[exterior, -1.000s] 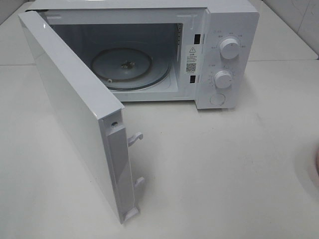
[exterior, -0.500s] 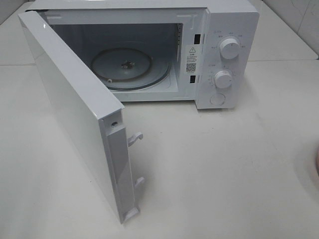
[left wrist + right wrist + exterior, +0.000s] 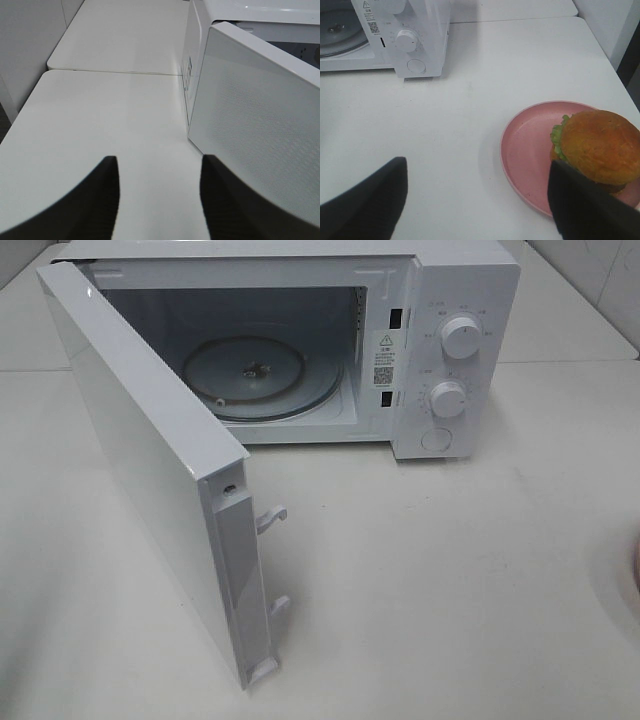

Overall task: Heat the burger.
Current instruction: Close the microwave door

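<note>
Burger (image 3: 594, 146) on pink plate (image 3: 530, 150), worktop (image 3: 485, 75) right of microwave (image 3: 440, 340). Right claw (image 3: 477, 200) spread wide, empty, above plate. Left claw (image 3: 160, 197) apart, empty, beside open door (image 3: 150, 460). Warning-triangle sticker (image 3: 384, 357); text unreadable.

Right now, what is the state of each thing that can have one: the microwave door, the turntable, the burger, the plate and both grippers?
White microwave door: swung wide open.
Round glass turntable: bare, nothing on it.
Golden-brown burger: on the plate, towards one edge, not held.
Flat pink round plate: on the white table, outside the microwave.
Left gripper: jaws apart, nothing between them.
Right gripper: open, empty, above the table beside the plate.
</note>
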